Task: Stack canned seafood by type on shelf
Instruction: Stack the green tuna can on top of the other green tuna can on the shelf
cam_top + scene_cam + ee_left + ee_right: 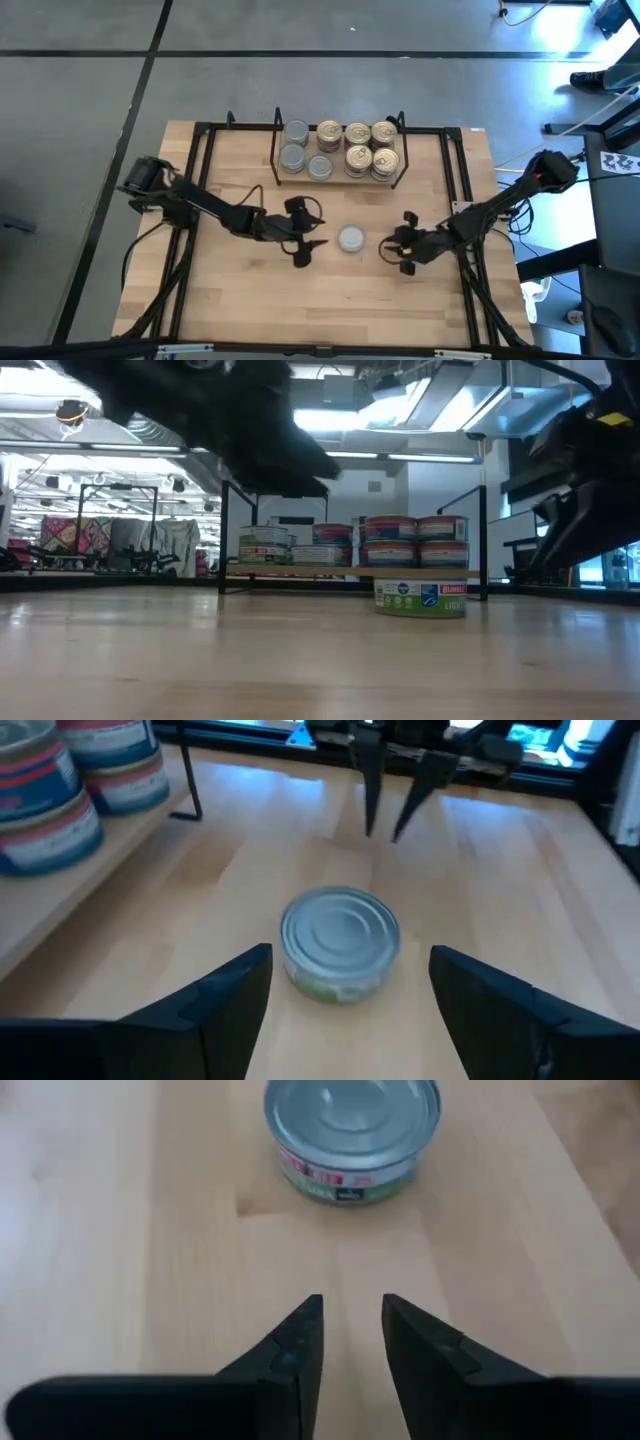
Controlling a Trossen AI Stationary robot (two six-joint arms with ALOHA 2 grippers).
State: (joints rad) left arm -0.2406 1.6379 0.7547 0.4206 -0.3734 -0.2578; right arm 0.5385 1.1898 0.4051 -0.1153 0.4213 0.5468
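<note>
Left gripper [303, 240] spread wide, fingers above and short of a loose silver-top can [350, 238] on the table [250, 310], not touching it: looks like the pickup step; next, close on it and carry it to the shelf [338, 182]. Right gripper [402, 252], fingers nearly together and empty, waits beyond the can. Low view shows the can's green label and stacked cans behind; high view shows silver tops left, gold right.

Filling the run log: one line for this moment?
left pincer: open, facing loose tin | right pincer: narrowly open, empty, opposite side | shelf: tins stacked
</note>
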